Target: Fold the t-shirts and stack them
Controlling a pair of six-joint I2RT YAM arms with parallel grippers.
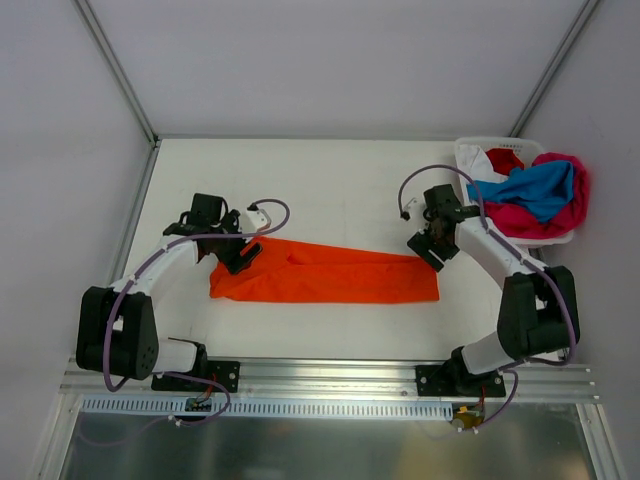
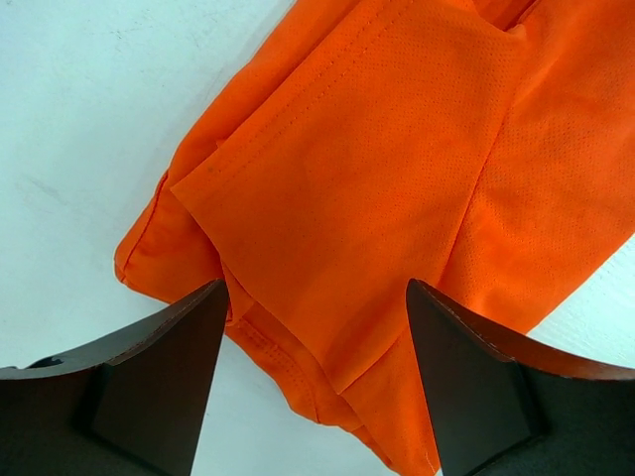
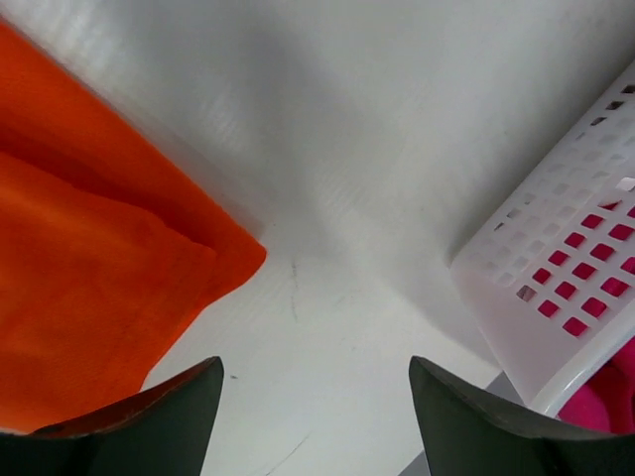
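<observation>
Across mid tabletop [image 1: 330, 180], nearer its front edge, orange t-shirt [image 1: 325, 278] lies folded in a long strip. L gripper [image 1: 243, 258] over its left end, jaws wide, nothing held; R gripper [image 1: 430, 250] at right end, also wide, empty. Far-right corner: white basket [image 1: 468, 152] w/ blue, pink, red shirts [image 1: 540, 195].

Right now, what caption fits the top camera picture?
Open left tool and right tool at a folded orange t-shirt's ends.

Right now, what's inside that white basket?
The white basket holds a blue shirt on top, a pink shirt spilling over the rim, and a red shirt beside them. Whatever lies underneath is covered.
</observation>
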